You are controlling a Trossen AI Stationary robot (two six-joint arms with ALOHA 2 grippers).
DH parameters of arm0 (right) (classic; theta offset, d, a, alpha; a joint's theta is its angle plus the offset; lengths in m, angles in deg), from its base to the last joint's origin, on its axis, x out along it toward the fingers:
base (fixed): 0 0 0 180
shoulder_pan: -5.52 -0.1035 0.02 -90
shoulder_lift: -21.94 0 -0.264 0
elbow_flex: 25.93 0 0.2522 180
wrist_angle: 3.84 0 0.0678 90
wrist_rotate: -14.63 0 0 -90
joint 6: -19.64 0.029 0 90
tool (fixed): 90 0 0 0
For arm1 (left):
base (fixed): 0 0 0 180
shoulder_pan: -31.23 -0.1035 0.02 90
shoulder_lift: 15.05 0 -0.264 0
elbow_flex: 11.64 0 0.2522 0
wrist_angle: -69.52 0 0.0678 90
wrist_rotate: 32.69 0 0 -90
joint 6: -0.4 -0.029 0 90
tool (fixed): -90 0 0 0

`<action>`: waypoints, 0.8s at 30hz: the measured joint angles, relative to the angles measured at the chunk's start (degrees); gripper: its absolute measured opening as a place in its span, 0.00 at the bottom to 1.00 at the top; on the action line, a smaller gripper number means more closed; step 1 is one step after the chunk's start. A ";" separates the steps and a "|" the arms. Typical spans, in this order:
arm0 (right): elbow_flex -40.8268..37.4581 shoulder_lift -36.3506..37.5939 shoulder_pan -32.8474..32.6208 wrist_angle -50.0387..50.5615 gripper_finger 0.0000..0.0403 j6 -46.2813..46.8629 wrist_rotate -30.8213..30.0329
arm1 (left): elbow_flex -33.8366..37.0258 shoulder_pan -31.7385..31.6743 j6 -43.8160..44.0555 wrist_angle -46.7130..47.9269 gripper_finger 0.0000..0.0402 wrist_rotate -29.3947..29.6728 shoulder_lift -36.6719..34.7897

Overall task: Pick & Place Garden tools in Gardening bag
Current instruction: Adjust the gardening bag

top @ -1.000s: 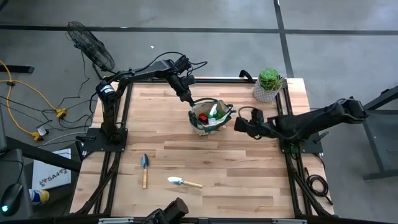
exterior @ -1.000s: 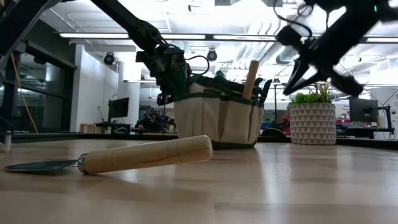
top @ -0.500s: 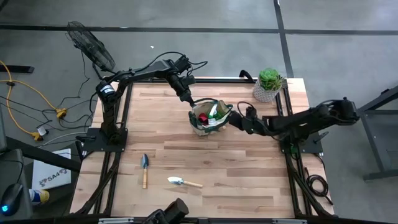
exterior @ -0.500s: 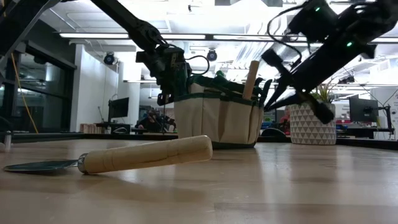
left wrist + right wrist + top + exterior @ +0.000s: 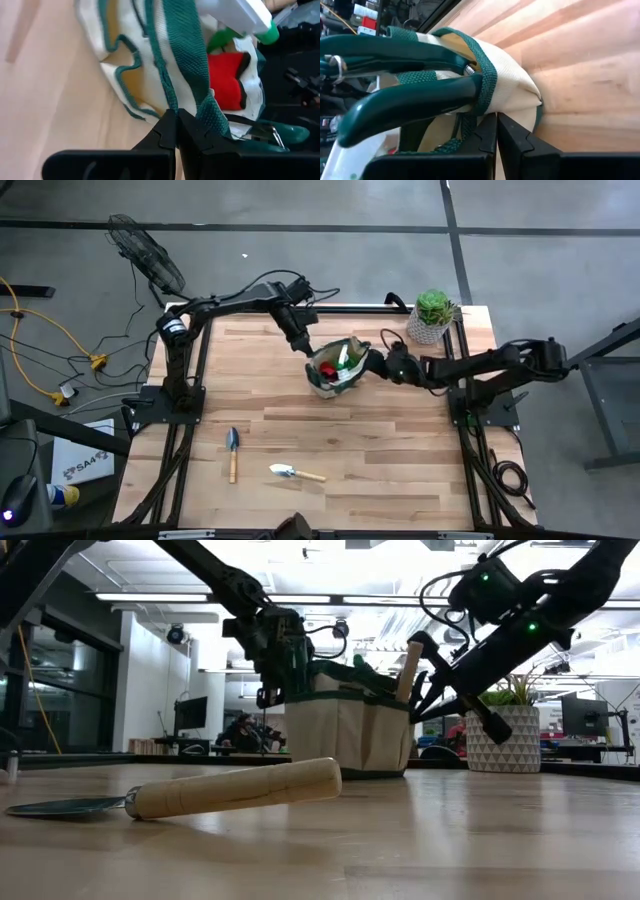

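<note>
Your right gripper, jaws pinched shut and empty, has swung in against the gardening bag near the bench's far edge, opposite the left gripper clamped on its rim; two trowels remain near the front edge.

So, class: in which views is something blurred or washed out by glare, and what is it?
Low view: the ceiling lights glare white. Left wrist view: the spray bottle is overexposed. High view: evenly lit, with no strong glare.
</note>
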 joint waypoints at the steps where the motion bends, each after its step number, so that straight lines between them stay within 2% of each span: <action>1: 0.00 0.00 0.80 -0.24 0.01 -0.60 0.73 | 0.00 0.59 0.01 -0.11 0.00 0.06 0.00; 15: 0.61 0.00 11.60 -5.13 0.01 -9.72 11.39 | 0.00 6.61 4.70 -2.84 0.00 -0.12 0.00; 24: 2.91 0.01 16.28 -5.07 0.01 -15.98 18.36 | 0.02 10.48 12.20 -10.47 0.00 0.09 0.00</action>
